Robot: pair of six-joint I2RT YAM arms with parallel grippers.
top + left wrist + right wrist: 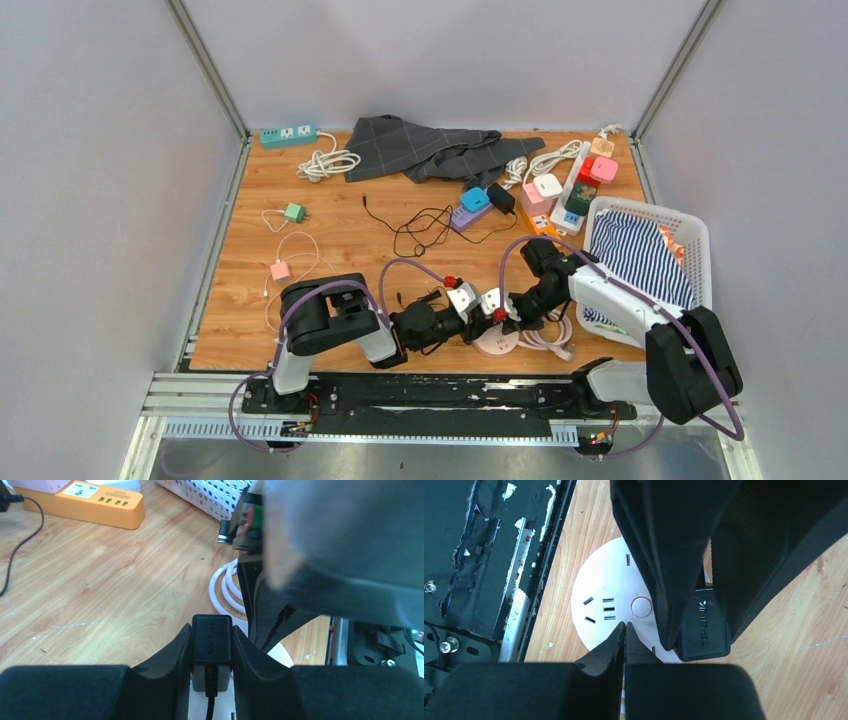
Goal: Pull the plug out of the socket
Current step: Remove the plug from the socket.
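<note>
A black plug (212,640) with a thin black cable stands in a round white socket (611,582) near the table's front edge (497,342). My left gripper (212,645) is shut on the plug, one finger against each side. In the right wrist view the plug (704,625) shows between the left arm's fingers, at the socket's edge. My right gripper (625,626) is shut with nothing between its jaws, and its tips rest on the socket's top face beside the plug. Both grippers meet over the socket in the top view (480,305).
A coiled white cable (227,587) lies just to the right of the socket. An orange power strip (85,500) lies farther back. A white basket (650,255) with striped cloth stands at the right. Other power strips, chargers and a grey cloth (420,145) lie at the back.
</note>
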